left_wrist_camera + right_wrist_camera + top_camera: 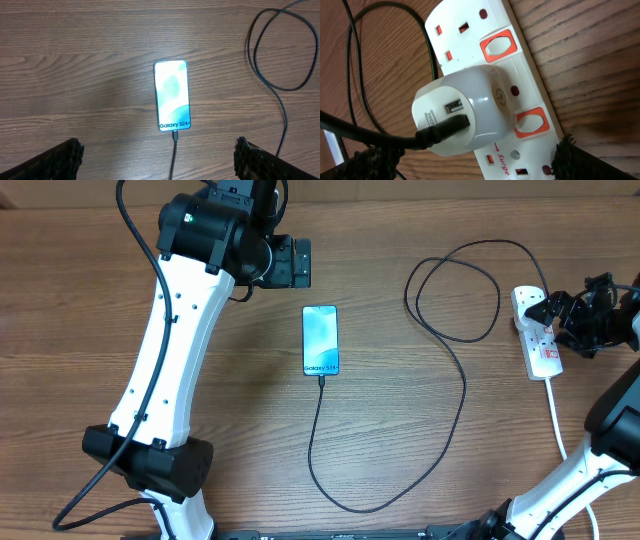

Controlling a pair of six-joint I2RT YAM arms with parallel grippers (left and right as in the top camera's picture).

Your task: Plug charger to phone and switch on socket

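Note:
The phone lies flat mid-table, its screen lit and reading "Galaxy S24+". The charger's black cable has its connector tip seated in the phone's bottom edge. It loops right and ends in a white adapter sitting in the socket. The socket is a white strip with orange-red switches. My left gripper hovers open beyond the phone's top, its fingers wide apart. Above the strip, my right gripper is open, straddling adapter and strip.
A thick white cord runs from the strip toward the near edge. The black cable forms a double loop left of the strip. The left arm's white link slants across the table's left side.

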